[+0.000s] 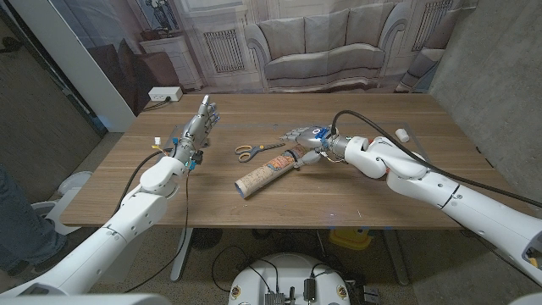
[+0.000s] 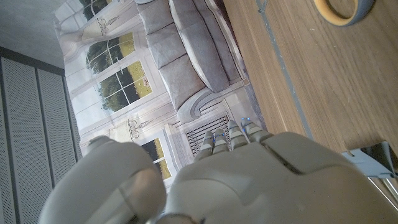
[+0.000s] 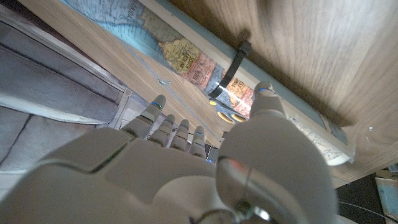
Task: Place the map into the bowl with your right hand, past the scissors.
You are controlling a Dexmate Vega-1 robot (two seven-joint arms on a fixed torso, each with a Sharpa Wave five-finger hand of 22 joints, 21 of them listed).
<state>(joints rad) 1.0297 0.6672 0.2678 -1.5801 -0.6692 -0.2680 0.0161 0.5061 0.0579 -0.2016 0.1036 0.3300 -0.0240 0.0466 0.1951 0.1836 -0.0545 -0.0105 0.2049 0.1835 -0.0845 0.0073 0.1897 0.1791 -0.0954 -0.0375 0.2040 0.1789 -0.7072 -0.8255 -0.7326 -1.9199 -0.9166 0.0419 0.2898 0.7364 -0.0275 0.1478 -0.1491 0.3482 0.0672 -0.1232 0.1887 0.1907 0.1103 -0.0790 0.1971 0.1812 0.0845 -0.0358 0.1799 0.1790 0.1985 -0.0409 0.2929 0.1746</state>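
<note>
While the rolled map (image 1: 265,172) lies slantwise on the table (image 1: 356,199), the right hand (image 1: 306,141) reaches its far end with fingers (image 3: 163,124) spread, gripping nothing. Just beside lie the scissors (image 1: 254,150). Well apart, the left hand (image 1: 203,117) holds nothing, fingers straight.

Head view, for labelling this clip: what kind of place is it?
Probably a lab or studio dressed as a living room: the sofa and windows look like a printed backdrop, beside a bare concrete wall, with cables under the wooden table.
</note>
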